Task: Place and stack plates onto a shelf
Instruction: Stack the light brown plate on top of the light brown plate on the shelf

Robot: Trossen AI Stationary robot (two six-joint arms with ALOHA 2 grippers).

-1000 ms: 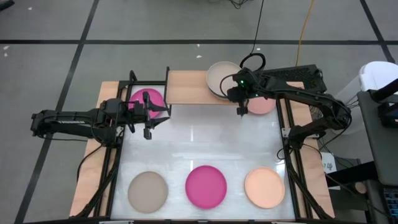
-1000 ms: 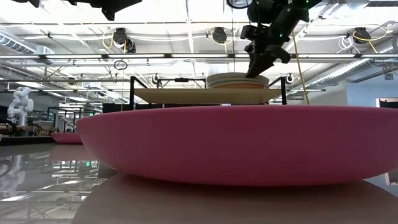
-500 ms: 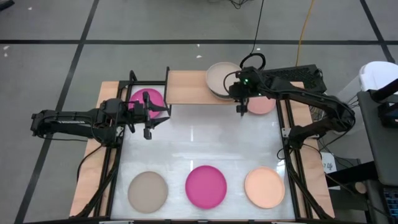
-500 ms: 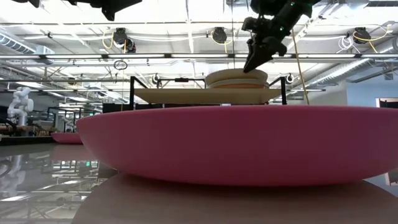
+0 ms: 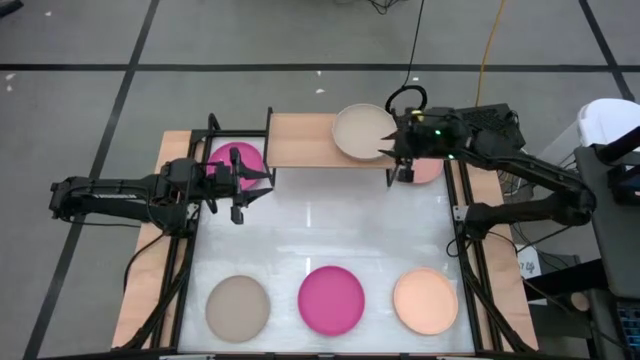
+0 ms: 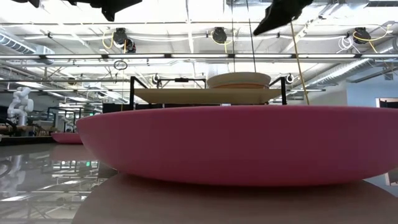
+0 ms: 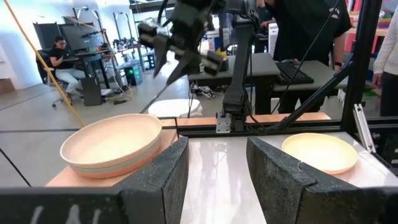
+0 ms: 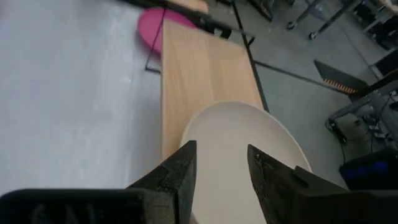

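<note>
Right gripper [image 5: 392,157], fingers parted and empty, beside the stacked round beige plates [image 5: 364,131] on the light wooden shelf [image 5: 305,141]; left gripper [image 5: 243,185] fingers released.

Magenta plate [image 5: 240,158] beside the shelf [image 5: 305,140]

Light wooden shelf [image 5: 315,140] with thin black legs, stack of beige plates [image 5: 364,131] on its right end, magenta plate [image 5: 236,160] beside its left end, pale pink plate [image 5: 425,170] beside its right end, taupe plate [image 5: 237,306], second magenta plate [image 5: 332,299] and peach plate [image 5: 426,301] in a row well apart from the shelf
</note>
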